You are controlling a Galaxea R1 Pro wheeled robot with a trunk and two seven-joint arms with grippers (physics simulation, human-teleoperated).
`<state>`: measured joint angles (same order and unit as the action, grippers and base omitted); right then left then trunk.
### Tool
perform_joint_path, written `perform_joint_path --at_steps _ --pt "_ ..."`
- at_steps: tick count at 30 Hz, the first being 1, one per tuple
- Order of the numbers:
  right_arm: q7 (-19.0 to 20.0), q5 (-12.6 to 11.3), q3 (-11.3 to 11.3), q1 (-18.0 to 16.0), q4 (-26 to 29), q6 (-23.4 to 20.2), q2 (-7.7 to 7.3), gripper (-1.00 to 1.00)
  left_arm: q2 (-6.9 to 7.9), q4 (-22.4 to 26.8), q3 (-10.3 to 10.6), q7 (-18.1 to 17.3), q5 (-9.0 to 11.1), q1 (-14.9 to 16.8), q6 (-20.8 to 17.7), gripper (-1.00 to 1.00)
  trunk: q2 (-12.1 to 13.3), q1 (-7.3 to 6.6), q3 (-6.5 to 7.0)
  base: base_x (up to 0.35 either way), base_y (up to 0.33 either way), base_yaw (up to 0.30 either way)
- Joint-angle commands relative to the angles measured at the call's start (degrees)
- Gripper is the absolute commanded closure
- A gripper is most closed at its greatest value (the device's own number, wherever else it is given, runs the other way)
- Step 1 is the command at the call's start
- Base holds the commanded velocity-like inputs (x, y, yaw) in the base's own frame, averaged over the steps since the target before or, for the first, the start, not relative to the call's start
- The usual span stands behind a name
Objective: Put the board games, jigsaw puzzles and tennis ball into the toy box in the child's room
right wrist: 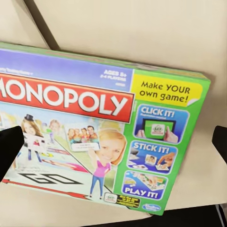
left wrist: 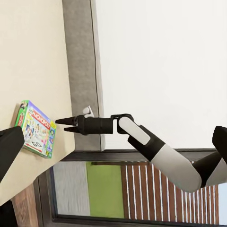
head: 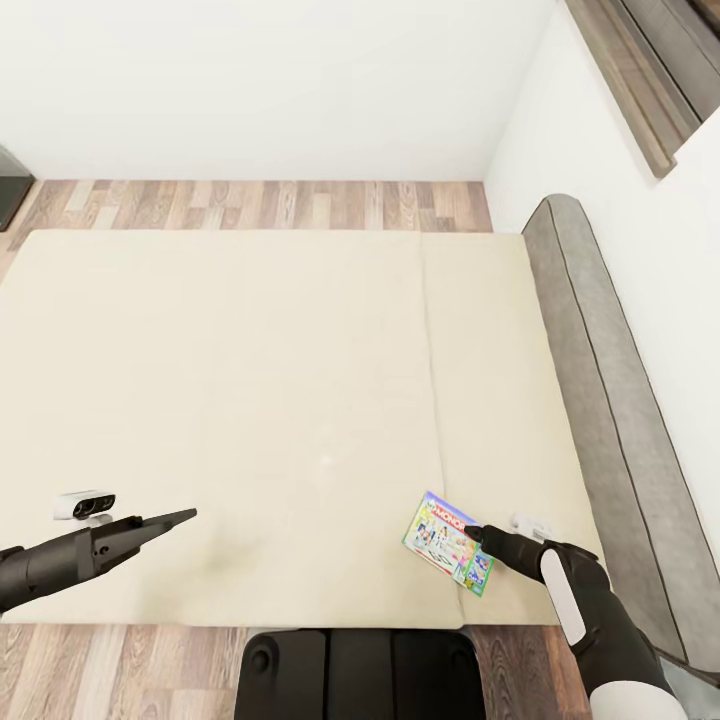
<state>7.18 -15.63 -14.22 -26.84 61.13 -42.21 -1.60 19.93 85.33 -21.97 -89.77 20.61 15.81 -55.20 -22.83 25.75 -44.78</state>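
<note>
**Right fingers over the Monopoly box at the bed's near edge**

The bed [head: 250, 400] takes up most of the head view, its cream cover bare but for one seam running from the far edge to the near edge, toward the headboard side. A grey padded headboard [head: 610, 400] runs along the bed's right edge against the white wall. Wood-plank floor [head: 260, 203] shows beyond the far edge, and the robot's dark base [head: 355, 672] sits just off the near edge.

The right arm [head: 600, 620] reaches in over the near right corner of the bed. The left arm [head: 50, 562] comes in at the near left corner, well apart from the board game.

The board game [head: 448, 542], a green-and-blue Monopoly box, lies flat on the bed close to the near edge, across the line of the seam, lid face up. In the right wrist view the box [right wrist: 104, 127] shows its red title banner and a green panel of small pictures.

The right fingers [head: 480, 537] are just above the box's headboard-side edge; in the left wrist view they [left wrist: 64, 124] show slightly apart, tips pointing at the box [left wrist: 37, 128], and contact cannot be told. The left fingers [head: 180, 518] are wide apart above bare cover.
</note>
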Motion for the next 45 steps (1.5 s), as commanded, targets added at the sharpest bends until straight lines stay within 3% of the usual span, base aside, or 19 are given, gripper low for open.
perform_joint_path --at_steps 1,20,45 --pt "0.38 0.25 -0.12 -0.07 0.05 -0.31 0.02 -1.0 0.02 0.03 0.0 -0.23 -0.04 0.03 -0.61 -1.0 -0.09 0.03 -0.09 0.0 0.0 0.0" --pt "0.3 0.23 -0.1 -0.3 0.04 -0.33 0.09 -1.0 0.02 0.02 0.0 -0.23 -0.04 0.02 -0.61 -1.0 -0.09 0.03 -0.45 0.0 0.0 0.0" --pt "0.35 0.25 -0.02 -1.17 0.04 -0.49 0.11 -1.0 0.02 0.02 0.02 -0.23 -0.04 0.06 -0.61 -1.0 -0.09 0.03 -2.64 0.0 0.0 0.0"
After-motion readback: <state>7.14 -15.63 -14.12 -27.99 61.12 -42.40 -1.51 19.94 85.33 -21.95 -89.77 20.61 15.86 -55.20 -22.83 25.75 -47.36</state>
